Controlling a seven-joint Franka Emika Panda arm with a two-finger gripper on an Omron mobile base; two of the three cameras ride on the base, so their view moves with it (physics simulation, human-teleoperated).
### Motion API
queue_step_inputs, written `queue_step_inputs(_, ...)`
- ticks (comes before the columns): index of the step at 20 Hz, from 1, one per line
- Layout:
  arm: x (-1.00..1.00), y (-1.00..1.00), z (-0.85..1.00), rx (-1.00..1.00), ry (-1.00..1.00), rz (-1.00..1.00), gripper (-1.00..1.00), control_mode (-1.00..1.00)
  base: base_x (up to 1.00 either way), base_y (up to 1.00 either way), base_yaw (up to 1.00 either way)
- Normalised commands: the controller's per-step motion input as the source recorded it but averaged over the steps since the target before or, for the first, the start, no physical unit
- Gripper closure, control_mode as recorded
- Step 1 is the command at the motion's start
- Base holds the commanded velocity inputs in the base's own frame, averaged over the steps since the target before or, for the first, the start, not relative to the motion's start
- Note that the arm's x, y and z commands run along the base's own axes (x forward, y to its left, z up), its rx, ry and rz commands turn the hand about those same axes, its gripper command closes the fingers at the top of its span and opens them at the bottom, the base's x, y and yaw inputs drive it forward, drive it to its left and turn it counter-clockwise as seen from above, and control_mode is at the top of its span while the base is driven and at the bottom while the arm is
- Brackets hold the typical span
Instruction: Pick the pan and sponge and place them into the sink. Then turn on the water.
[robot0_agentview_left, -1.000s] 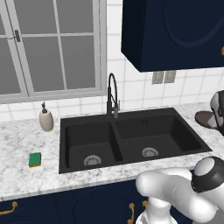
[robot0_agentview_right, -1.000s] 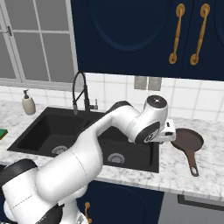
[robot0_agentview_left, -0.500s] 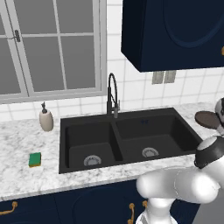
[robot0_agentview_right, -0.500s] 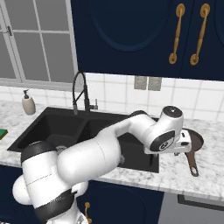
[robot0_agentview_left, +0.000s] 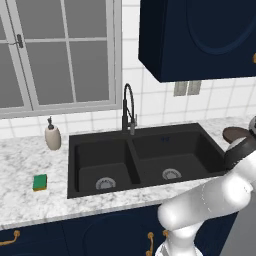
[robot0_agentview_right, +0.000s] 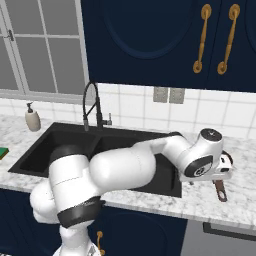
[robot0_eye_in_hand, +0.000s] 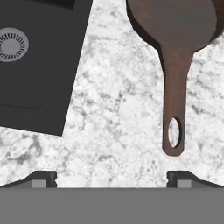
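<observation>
Reddish-brown pan (robot0_eye_in_hand: 175, 26) on marble counter (robot0_eye_in_hand: 113, 113), long holed handle.

Matt reddish-brown pan (robot0_eye_in_hand: 175, 26), matt black sink (robot0_agentview_left: 145, 157), speckled marble-like counter (robot0_eye_in_hand: 118, 109)

Black double-basin sink (robot0_agentview_left: 75, 150) set into the white marbled surface (robot0_agentview_left: 20, 200); a round silver drain sits in each basin, left (robot0_agentview_left: 105, 183) and right (robot0_agentview_left: 171, 174). Both basins dry. Black gooseneck faucet (robot0_agentview_left: 128, 107) with coiled neck stands behind the divider, against the white tiled wall. Sponge (robot0_agentview_left: 40, 182), green top over yellow, lies flat on the surface left of the sink, apart from its rim. Beige soap dispenser (robot0_agentview_left: 52, 135) upright at the back left, below the window. Pan (robot0_agentview_left: 235, 133): a dark reddish-brown edge at far right on the surface, beside the sink, partly hidden behind the arm's dark joint. Navy cabinet overhead at upper right.
</observation>
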Motion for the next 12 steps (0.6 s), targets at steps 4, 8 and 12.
queue_step_inputs(4, 0.16, -0.45, -0.17, 0.01, 0.02, 0.00, -1.00, -1.00, 0.00, 0.00, 0.00)
queue_step_inputs(8, 0.14, -0.39, -0.14, 0.02, 0.02, 0.00, -1.00, -1.00, 0.00, 0.00, 0.00)
queue_step_inputs(12, 0.13, -0.35, -0.16, 0.00, 0.03, 0.00, -1.00, -1.00, 0.00, 0.00, 0.00)
